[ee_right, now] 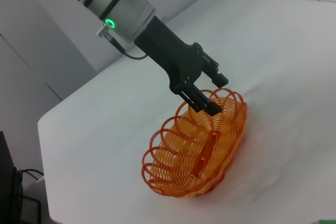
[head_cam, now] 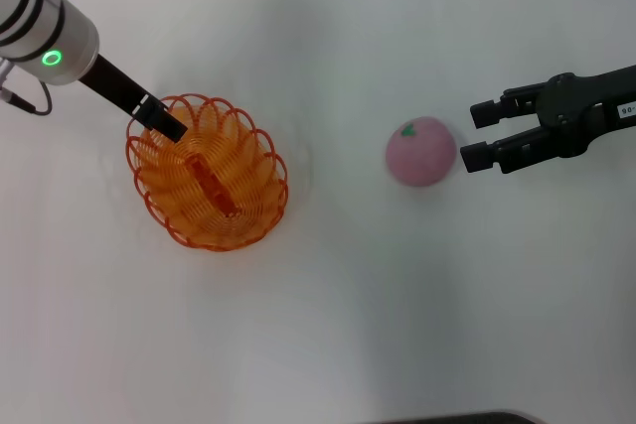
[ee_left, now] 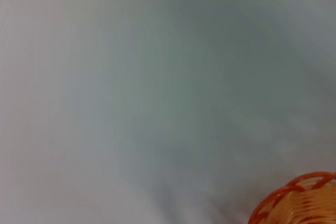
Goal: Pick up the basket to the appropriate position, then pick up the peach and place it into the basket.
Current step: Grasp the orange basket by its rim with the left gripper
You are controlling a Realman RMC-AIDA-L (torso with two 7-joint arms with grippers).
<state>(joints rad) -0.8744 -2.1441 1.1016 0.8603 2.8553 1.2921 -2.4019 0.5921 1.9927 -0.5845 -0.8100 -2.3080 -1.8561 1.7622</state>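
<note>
Now, basket (head_cam: 209,186): we see it on the table (head_cam: 348,325).
Left gripper (head_cam: 164,124): open at its rim.
Peach (head_cam: 420,151): right of basket, apart.
Right gripper (head_cam: 475,136): spread wide, just beyond peach.

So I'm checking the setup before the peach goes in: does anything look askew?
No: the basket rests flat on the table, with the open left gripper at its rim. The peach sits apart, before the open right gripper.

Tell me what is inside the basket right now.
Inside the basket only its orange bottom strip shows; the left gripper is at the rim. The peach lies outside, near the open right gripper.
</note>
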